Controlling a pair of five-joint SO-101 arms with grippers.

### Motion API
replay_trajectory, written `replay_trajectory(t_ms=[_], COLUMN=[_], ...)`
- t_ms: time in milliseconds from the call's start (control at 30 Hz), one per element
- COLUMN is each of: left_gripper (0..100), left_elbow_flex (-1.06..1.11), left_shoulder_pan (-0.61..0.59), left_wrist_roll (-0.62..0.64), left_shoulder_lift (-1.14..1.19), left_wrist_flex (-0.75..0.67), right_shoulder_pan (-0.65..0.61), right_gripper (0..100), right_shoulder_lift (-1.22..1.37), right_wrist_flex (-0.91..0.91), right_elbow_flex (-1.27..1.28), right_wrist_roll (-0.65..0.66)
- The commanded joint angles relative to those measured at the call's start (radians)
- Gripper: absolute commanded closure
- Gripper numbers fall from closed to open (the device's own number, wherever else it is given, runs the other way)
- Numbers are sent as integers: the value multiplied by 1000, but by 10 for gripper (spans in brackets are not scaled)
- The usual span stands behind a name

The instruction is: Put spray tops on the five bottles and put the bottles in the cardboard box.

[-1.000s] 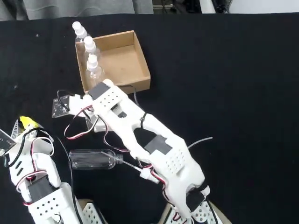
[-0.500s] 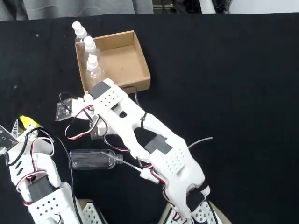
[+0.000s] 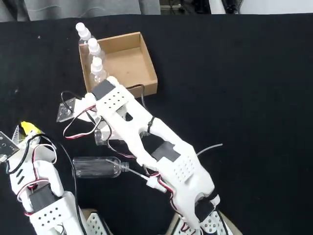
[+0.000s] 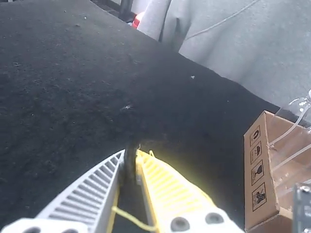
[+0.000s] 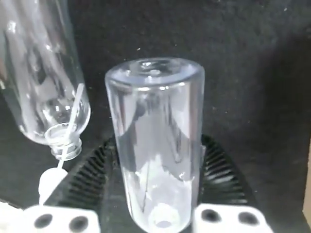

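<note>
My right gripper [image 5: 156,167] is shut on a clear, topless bottle [image 5: 154,111], its black fingers [image 5: 88,170] pressing both sides. From above, this gripper [image 3: 103,131] holds the bottle [image 3: 99,138] just in front of the cardboard box [image 3: 128,62]. A second clear bottle [image 3: 95,167] lies on the cloth, and a white spray top [image 3: 152,182] has its tube in the neck. The right wrist view shows that bottle [image 5: 43,82] and spray top [image 5: 51,178] too. Three topped bottles [image 3: 94,49] stand along the box's left wall. My left gripper [image 4: 130,162] is shut and empty at the front left [image 3: 23,130].
Black cloth covers the table [image 3: 234,88], with open room to the right of the box. The right arm's white body [image 3: 161,156] stretches across the middle, its red and black wires hanging loose. The box's printed side [image 4: 260,174] shows in the left wrist view.
The right arm's wrist has turned a little, and its gripper has closed on the bottle. The left arm and the lying bottle have not moved.
</note>
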Motion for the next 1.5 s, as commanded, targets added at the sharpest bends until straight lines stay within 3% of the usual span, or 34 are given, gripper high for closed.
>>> replay_trajectory(t_ms=[0, 433, 833, 1100, 1467], left_gripper=[969, 968, 968, 968, 967], left_elbow_flex=[19, 19, 21, 21, 21], left_shoulder_pan=[-2, -2, -2, -1, -1], left_wrist_roll=[-9, -11, -11, -11, -11], left_shoulder_lift=[-9, -9, -9, -9, -9], left_wrist_flex=[-26, -26, -26, -26, -26], right_shoulder_pan=[23, 89, 98, 103, 247], right_gripper=[884, 884, 884, 884, 884], right_shoulder_lift=[-15, -107, -348, -489, -530], right_wrist_flex=[17, 95, 81, 29, 29], right_elbow_flex=[-51, -16, 252, 420, 460], right_wrist_roll=[-31, -140, -147, -227, -373])
